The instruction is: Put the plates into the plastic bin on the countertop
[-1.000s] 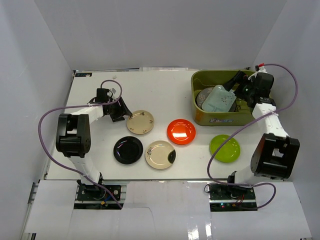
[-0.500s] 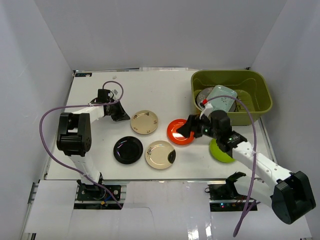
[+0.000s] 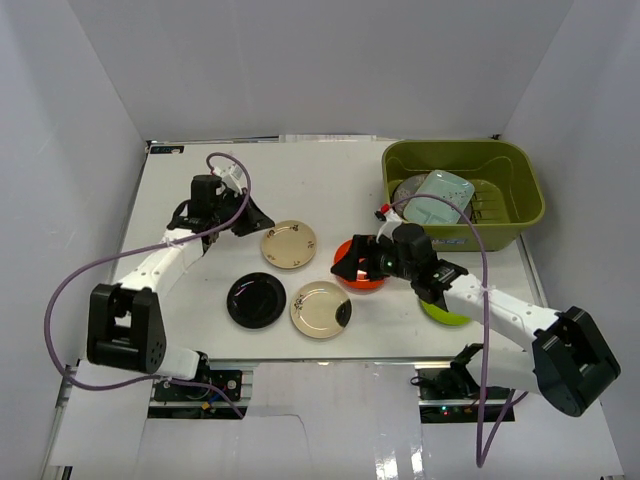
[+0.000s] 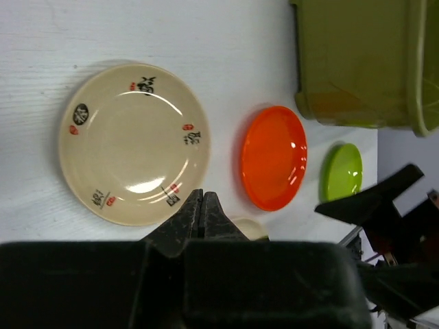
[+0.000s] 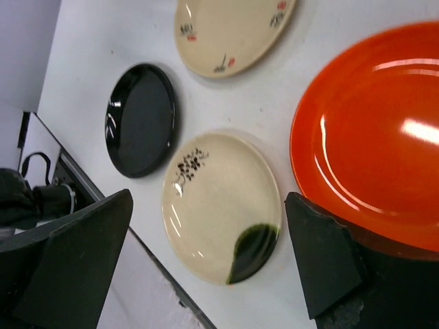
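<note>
Two plates point(image 3: 437, 197) lie in the plastic bin point(image 3: 505, 232); five remain on the surface point(image 3: 320, 180). Your right claw point(image 3: 350, 264) has swung from the bin to the orange-red plate point(image 4: 273, 157) — jaws spread wide at its edge, nothing gripped yet. Your left claw point(image 4: 202, 202) has just clenched empty at the tan plate point(image 4: 134, 144) rim — probably a missed grasp.
</note>
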Available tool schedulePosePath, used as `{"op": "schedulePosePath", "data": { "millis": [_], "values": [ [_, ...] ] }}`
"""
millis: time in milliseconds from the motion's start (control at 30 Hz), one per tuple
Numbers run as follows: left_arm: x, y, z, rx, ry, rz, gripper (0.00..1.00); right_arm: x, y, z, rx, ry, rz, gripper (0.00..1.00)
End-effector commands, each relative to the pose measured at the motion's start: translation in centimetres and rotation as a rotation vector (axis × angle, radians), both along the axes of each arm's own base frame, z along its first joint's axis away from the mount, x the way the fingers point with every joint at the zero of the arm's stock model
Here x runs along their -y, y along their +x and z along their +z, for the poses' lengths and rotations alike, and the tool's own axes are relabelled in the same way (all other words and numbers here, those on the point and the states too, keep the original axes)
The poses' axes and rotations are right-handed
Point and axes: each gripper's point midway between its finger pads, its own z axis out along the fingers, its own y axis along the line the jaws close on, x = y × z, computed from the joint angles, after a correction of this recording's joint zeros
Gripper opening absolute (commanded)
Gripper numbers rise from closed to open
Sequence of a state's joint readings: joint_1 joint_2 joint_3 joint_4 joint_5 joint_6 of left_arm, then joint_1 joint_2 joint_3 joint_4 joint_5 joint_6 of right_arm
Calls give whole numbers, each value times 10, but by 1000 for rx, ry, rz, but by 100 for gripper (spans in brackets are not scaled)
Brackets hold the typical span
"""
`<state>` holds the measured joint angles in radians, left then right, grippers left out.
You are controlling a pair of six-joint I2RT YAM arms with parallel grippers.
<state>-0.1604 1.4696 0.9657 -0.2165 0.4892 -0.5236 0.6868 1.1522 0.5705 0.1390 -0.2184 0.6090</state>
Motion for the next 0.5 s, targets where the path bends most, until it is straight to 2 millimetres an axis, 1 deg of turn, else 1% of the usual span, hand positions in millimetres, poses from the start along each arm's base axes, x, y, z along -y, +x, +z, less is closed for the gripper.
{"op": "schedulePosePath", "data": {
  "millis": [0, 33, 67, 100, 133, 167, 233, 267, 333, 400, 433, 467],
  "values": [
    [-4, -15, 20, 75, 27, 1, 0, -17, 25, 26, 58, 49, -32, 100],
    [-14, -15, 15, 66, 78, 42, 0, -17, 24, 22, 32, 45, -39, 93],
    [-18, -16, 15, 68, 97, 51, 0, -15, 22, 16, 15, 30, -48, 90],
    [-20, -18, 20, 88, 107, 55, 2, -10, 22, 9, 11, 2, -85, 88],
    [-21, -21, 19, 87, 108, 54, 9, -6, 20, 0, 3, -23, -104, 82],
    [-21, -22, 19, 91, 110, 58, 14, 5, 11, -16, -25, -68, -120, 78],
    [-24, -22, 19, 100, 124, 70, 28, 17, 3, -34, -50, -116, -151, 73],
    [-27, -21, 15, 97, 140, 81, 35, 25, -7, -50, -77, -135, -149, 72],
    [-28, -20, 6, 74, 153, 77, 38, 26, -23, -61, -121, -128, -111, 71],
    [-26, -20, 0, 56, 150, 67, 40, 24, -40, -76, -166, -132, -63, 71],
    [-26, -20, -4, 43, 154, 63, 40, 21, -45, -79, -174, -130, -46, 71],
    [-27, -18, -5, 43, 160, 64, 41, 19, -52, -87, -200, -137, -32, 70]
  ]
}}
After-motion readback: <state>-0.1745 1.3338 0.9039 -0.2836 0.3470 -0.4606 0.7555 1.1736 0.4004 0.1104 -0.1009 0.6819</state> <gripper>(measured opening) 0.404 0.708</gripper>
